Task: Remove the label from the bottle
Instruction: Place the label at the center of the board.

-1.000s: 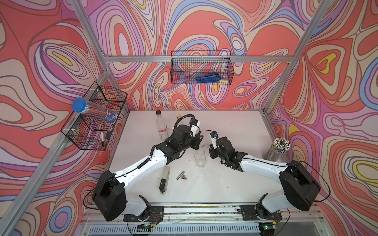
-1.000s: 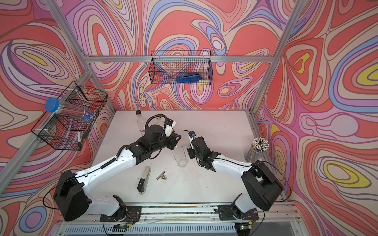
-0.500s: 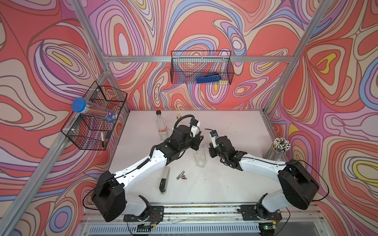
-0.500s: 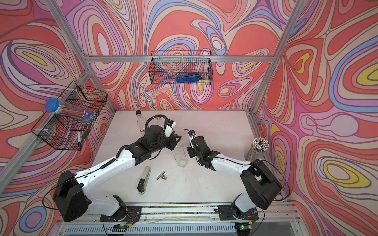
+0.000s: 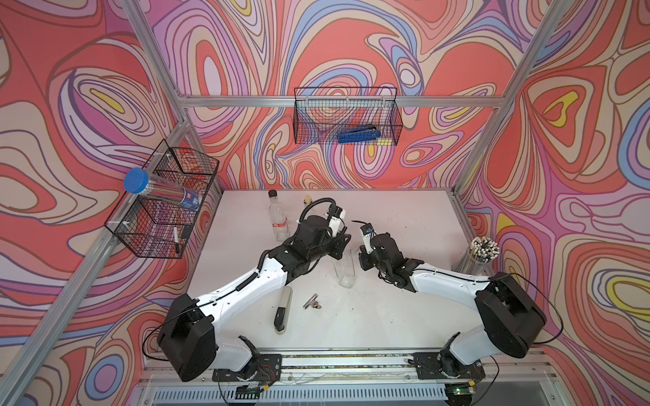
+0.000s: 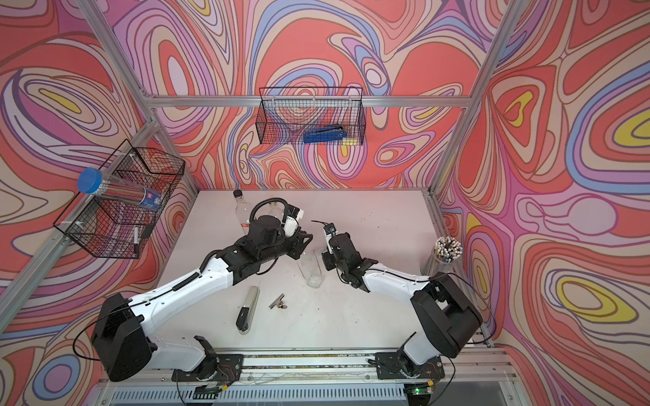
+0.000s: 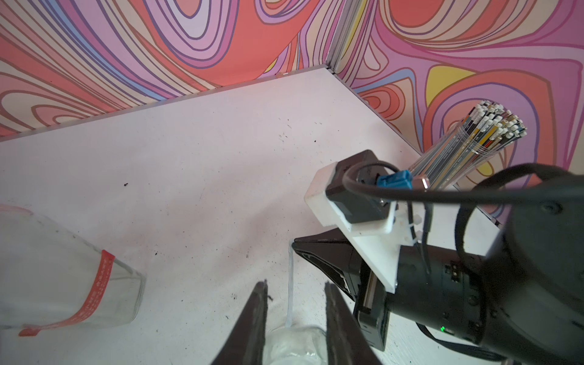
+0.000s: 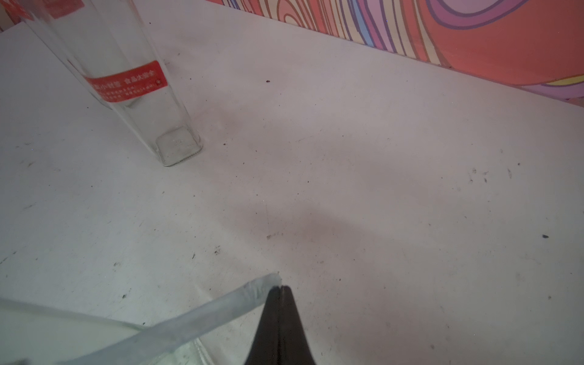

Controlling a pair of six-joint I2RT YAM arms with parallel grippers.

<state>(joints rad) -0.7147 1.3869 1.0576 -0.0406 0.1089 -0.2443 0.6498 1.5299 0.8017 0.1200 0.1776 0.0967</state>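
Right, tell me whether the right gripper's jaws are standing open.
No, the right wrist view shows the right gripper closed tight on the end of the pale label strip.

A: What's the bottle (image 5: 345,270) made of?
B: I see clear, glossy glass, I think. The label (image 8: 205,313) looks like frosted, matt film. The table (image 5: 404,228) is matt white, scuffed and speckled.

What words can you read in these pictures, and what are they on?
Red label on the standing bottle: white Chinese characters, too blurred to quote.
Blue label on the tube in the wire basket: too small to read.
No other writing shows.
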